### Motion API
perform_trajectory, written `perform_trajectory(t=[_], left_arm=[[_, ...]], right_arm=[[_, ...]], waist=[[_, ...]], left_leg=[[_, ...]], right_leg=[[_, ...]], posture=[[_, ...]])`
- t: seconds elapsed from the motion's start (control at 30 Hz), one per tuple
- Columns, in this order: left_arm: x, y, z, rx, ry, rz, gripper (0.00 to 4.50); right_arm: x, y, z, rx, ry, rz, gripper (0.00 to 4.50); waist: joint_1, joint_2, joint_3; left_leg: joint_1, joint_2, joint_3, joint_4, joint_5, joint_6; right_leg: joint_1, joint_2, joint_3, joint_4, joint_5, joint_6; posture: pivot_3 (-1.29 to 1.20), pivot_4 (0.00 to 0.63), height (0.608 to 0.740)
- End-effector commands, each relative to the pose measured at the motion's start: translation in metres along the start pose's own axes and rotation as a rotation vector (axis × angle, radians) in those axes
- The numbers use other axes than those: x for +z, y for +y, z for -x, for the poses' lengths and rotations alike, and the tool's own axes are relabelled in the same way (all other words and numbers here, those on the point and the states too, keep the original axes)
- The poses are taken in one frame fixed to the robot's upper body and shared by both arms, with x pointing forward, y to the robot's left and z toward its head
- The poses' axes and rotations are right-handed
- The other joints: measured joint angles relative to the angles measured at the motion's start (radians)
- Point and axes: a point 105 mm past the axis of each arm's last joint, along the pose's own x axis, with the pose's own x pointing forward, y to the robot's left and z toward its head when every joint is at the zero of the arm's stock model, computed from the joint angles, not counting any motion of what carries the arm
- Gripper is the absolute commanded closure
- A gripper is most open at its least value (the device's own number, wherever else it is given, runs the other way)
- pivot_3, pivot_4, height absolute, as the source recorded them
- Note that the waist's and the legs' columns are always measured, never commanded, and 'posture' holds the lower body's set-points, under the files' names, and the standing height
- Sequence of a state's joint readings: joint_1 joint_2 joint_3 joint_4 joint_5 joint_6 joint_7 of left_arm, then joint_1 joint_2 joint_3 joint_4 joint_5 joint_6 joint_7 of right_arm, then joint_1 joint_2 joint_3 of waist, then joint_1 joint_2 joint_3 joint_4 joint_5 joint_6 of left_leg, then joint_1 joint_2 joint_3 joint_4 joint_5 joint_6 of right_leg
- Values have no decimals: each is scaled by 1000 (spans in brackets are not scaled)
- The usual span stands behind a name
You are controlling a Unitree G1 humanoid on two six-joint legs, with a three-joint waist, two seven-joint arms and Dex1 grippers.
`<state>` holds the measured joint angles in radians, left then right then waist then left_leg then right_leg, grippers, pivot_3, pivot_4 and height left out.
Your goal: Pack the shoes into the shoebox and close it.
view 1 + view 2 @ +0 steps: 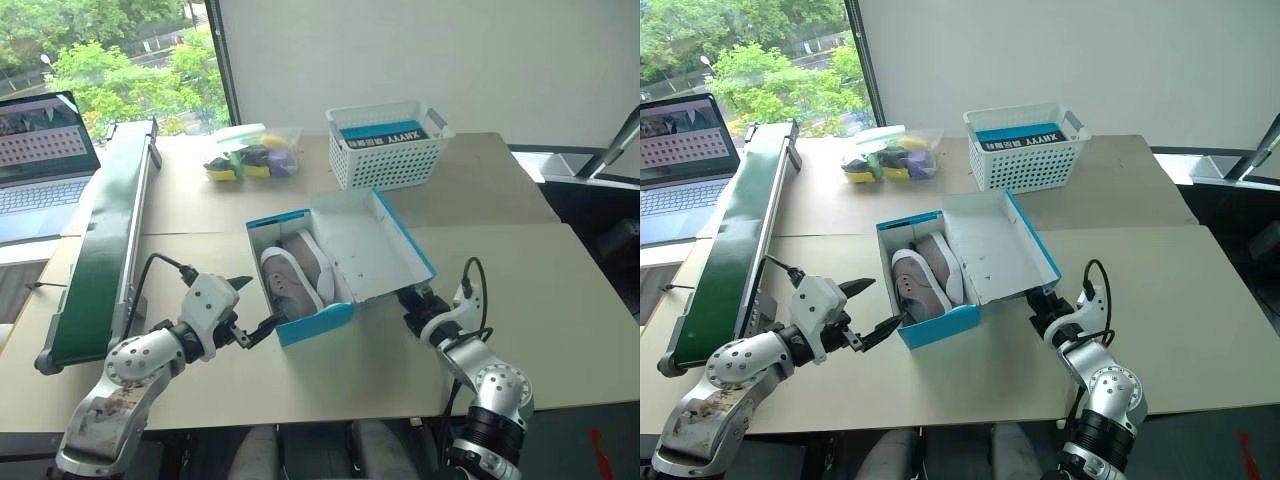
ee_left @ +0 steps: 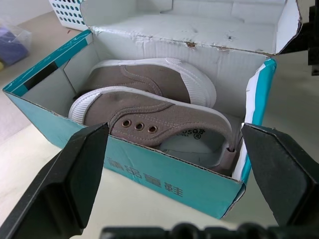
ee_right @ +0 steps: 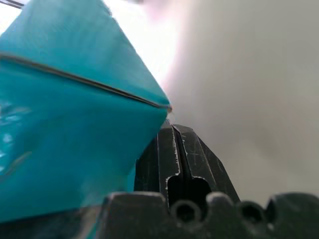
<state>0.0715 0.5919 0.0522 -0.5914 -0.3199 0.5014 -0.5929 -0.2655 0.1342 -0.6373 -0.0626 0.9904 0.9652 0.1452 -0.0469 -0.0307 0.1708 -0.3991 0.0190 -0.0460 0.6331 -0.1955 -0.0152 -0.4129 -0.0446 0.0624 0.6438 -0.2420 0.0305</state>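
Hovering with fingers spread wide, the left gripper (image 1: 243, 312) faces the blue shoebox (image 1: 315, 323) at the table's (image 1: 560, 330) centre, both shoes (image 2: 149, 107) lying inside it. Further right, the flap lid (image 1: 370, 245) stands open above the right gripper (image 1: 412, 303), fingers pressed together. A hard upward push there could likely slide the unheld box or crease the flap.

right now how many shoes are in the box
2. Both shoes lie side by side inside the open blue box: one against the lid side, the other along the left wall.
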Motion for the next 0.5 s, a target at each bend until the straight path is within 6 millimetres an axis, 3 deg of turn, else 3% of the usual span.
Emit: perform_trajectory(t=[0.03,0.1,0.27,0.33,0.5], left_arm=[[10,1,1,9,-35,-26,0],[9,2,2,23,-33,-23,0],[9,11,17,108,-28,10,0],[8,16,33,166,-19,29,0],[9,3,65,181,22,59,0]], right_arm=[[-3,79,-3,425,-12,-82,4450],[-8,113,7,616,49,-68,4450],[-41,149,20,783,330,135,4450],[-59,163,19,814,457,295,4450],[-69,181,-5,801,525,501,4450]], waist=[[0,1,0],[-1,2,1],[-3,1,1],[-7,1,1],[-21,1,1]], left_leg=[[0,0,0,0,0,0],[-2,0,1,0,0,0],[-5,1,3,0,0,0],[-6,1,3,0,0,0],[-6,1,5,0,0,0]], right_leg=[[0,0,0,0,0,0],[-2,0,1,0,0,0],[-8,1,3,2,0,0],[-9,1,3,2,0,0],[-10,1,5,2,0,0]], posture=[[0,150,735],[0,150,735],[0,150,735],[0,150,735],[0,150,735]])
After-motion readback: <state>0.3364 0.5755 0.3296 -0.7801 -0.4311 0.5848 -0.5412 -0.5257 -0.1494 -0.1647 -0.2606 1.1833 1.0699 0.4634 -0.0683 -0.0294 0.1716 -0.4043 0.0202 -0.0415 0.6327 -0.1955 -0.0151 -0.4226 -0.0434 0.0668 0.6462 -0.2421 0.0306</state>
